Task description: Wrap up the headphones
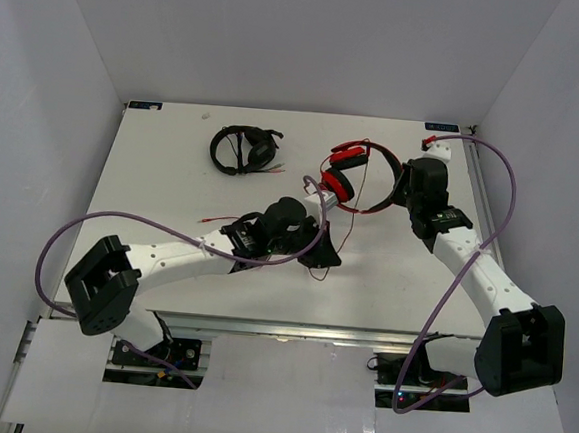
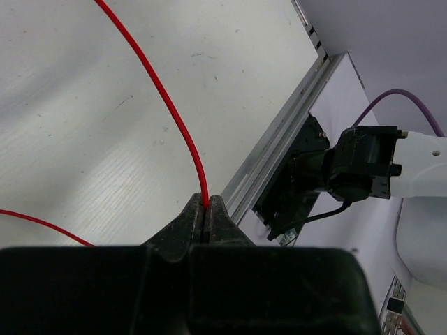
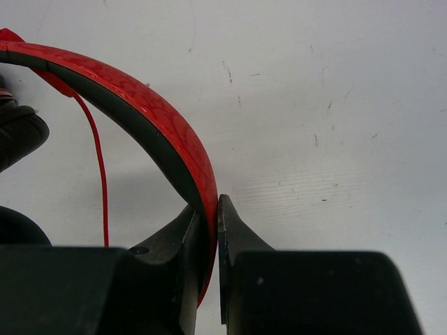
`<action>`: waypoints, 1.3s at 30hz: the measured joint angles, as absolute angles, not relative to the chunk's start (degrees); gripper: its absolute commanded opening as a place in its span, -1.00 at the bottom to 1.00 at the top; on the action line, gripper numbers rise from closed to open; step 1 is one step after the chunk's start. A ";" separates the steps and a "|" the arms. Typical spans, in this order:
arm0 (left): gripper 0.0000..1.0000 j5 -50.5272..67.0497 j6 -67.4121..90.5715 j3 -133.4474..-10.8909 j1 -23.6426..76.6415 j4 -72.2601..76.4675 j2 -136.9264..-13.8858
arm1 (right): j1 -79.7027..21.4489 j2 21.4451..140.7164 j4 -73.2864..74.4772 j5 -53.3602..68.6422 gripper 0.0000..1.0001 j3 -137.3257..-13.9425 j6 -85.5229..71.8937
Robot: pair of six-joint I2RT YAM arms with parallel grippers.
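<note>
Top external view showed the table [image 1: 153, 166], with the headphones [image 1: 345, 173] at one o'clock from its middle and black headphones [image 1: 243, 149] at eleven. At three o'clock of them, the right gripper [image 3: 211, 209] was clamped on the headband [image 3: 140, 105]. Toward six, the left gripper [image 2: 207, 209] pinched the cable [image 2: 167, 112], seemingly off the surface.

Headphones [image 1: 338, 186] right of 2nd headset [image 1: 258, 154], above table [image 1: 151, 196].
</note>
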State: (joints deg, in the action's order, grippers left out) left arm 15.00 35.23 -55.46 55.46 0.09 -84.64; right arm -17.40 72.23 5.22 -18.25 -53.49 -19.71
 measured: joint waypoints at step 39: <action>-1.00 -2.72 13.88 -82.52 57.17 -30.30 -90.95 | -24.48 67.14 -6.24 -19.83 -0.85 -40.22 1.24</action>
